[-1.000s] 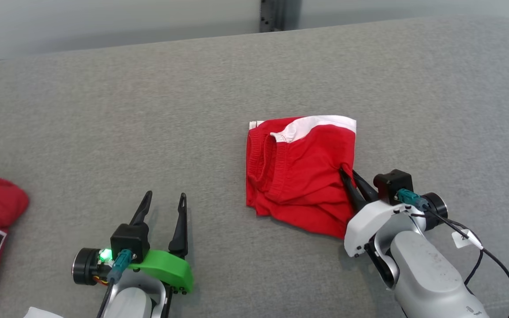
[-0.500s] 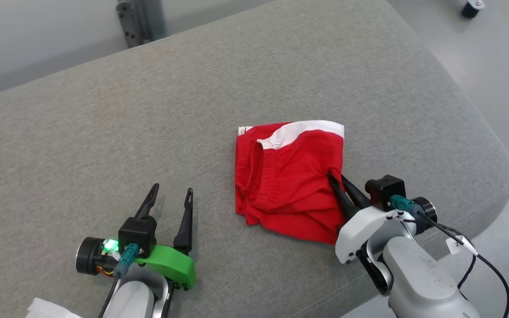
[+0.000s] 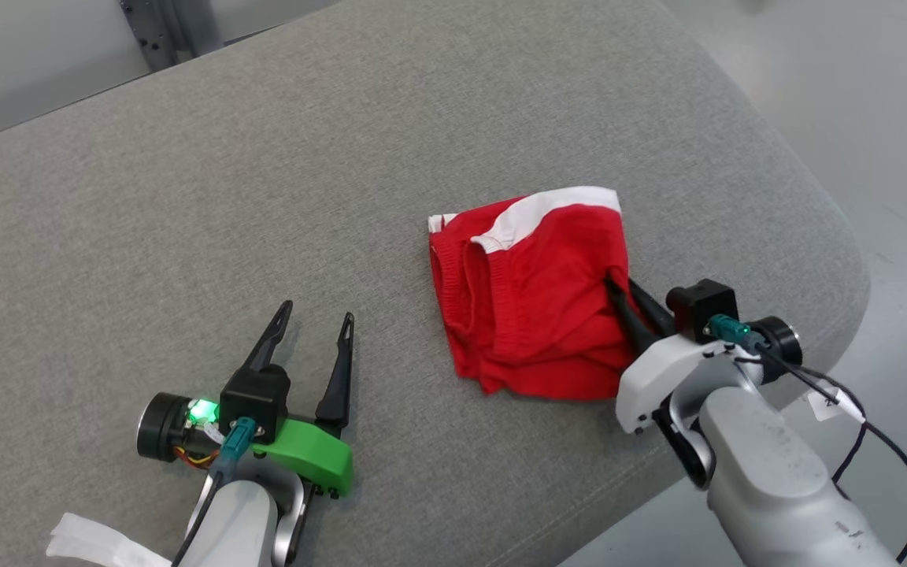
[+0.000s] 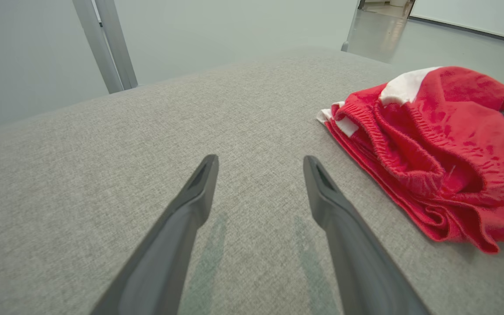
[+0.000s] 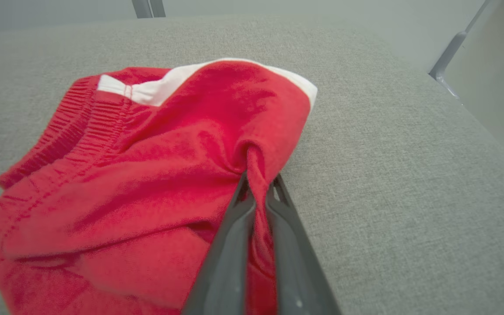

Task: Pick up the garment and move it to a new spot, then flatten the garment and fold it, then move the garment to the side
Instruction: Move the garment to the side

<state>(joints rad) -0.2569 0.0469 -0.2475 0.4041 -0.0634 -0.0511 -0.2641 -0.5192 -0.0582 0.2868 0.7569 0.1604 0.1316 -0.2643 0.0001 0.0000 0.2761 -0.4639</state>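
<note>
A grey woven padded surface (image 3: pixel 186 197) lies before me, with pale floor (image 3: pixel 855 118) past its rounded right corner (image 3: pixel 831 236) and a metal post (image 3: pixel 150 31) behind it. I take that corner as my mark. The red cloth shorts (image 3: pixel 540 299), ribbed at the waistband and trimmed in white, lie folded in a rough square near the corner. My right tool (image 3: pixel 620 290) sits on the corner side of them, fingers pinched almost together on a pucker of red cloth at the bundle's edge. My left tool (image 3: pixel 318 312) rests well away from the corner, beyond the shorts, fingers spread wide and holding nothing. I judge the fold done and the carry to the side in hand. The bundle lies straight ahead of the right tool, waistband edge turned away from the corner, so the right arm is the nearer. A single pinch may let the layers slip open.
</note>
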